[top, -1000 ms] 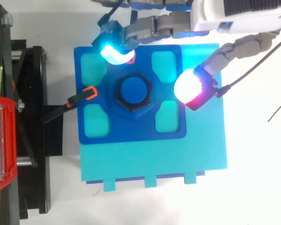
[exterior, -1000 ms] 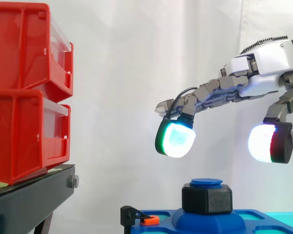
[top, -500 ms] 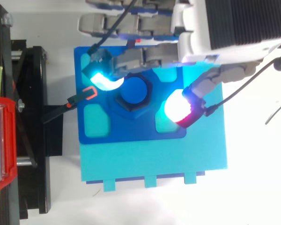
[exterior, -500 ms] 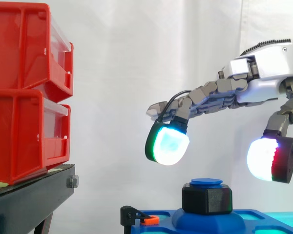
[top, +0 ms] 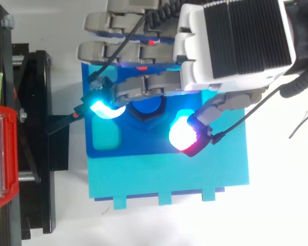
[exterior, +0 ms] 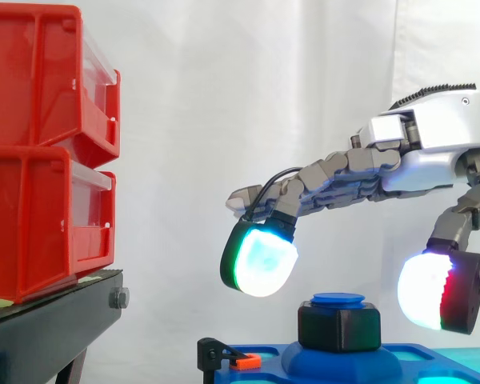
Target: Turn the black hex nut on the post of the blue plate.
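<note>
The black hex nut (exterior: 338, 326) sits on the blue post (exterior: 338, 299) that rises from the blue plate (exterior: 264, 356). My hand (exterior: 420, 148) hovers just above it, open, with nothing in it. The fingers reach out to the left of the nut and the thumb hangs to its right. Their glowing pads (exterior: 260, 262) are mostly higher than the post's cap and stay apart from the nut. From above, the hand (top: 231, 43) covers most of the nut (top: 146, 109), and the pads straddle it left and right.
Red bins (exterior: 44, 152) stand stacked on a black stand (exterior: 56, 324) at the left. A black clamp with an orange tip (exterior: 228, 358) grips the plate's left edge. The plate rests on a cyan base (top: 164, 177).
The hand has come down and moved over the nut, its fingers spreading to either side. The nut has not turned.
</note>
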